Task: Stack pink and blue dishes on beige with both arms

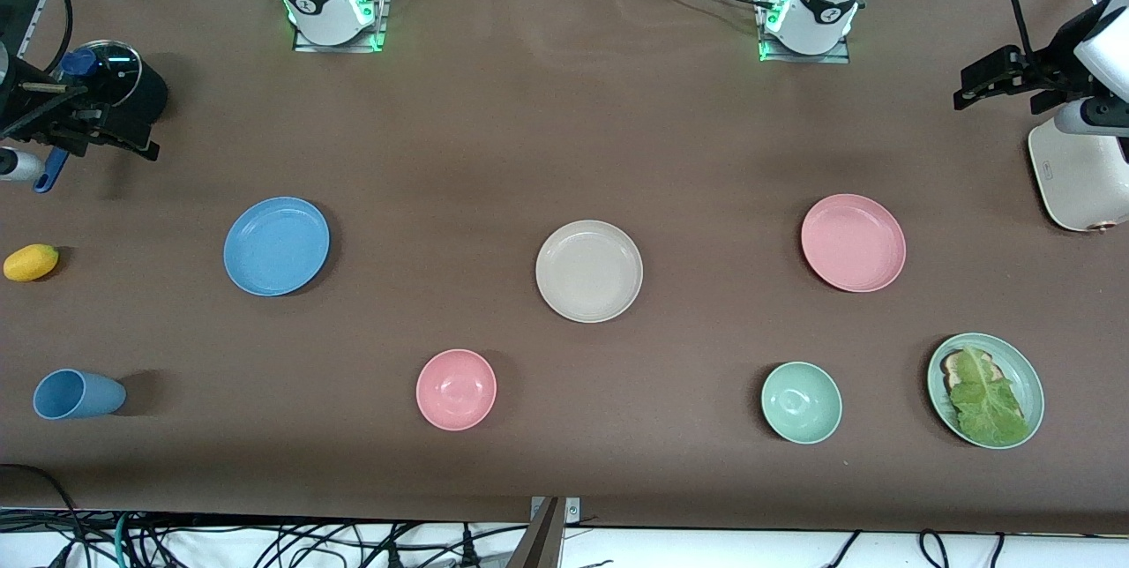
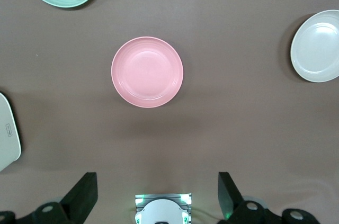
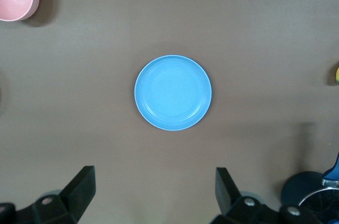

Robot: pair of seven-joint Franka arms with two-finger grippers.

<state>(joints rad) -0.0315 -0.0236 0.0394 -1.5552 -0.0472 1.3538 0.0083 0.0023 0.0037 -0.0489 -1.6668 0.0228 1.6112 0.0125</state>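
The beige plate (image 1: 589,271) lay empty in the middle of the brown desk (image 1: 564,136), with the blue plate (image 1: 276,245) well apart from it toward the right arm's end and the pink plate (image 1: 853,242) well apart toward the left arm's end; both of these were empty too, and none of the three touched another. The left claw (image 2: 158,195) hung high over the desk near the pink plate, its fingers (image 2: 85,195) spread wide and grasping nothing. The right claw (image 3: 154,192) hung likewise high near the blue plate, its fingers (image 3: 83,191) spread and empty. Nearer the front camera stood a pink bowl (image 1: 456,389) and a green bowl (image 1: 801,402), each with nothing in it. Beside the green bowl, toward the left arm's end, a pale green plate (image 1: 1023,374) held a slice of bread (image 1: 957,365) with a lettuce leaf (image 1: 986,400) lying over it. A blue cup (image 1: 78,394) lay on its side near the right arm's end, its inside not visible, and a yellow fruit (image 1: 31,262) sat on the desk farther from the camera than the cup.
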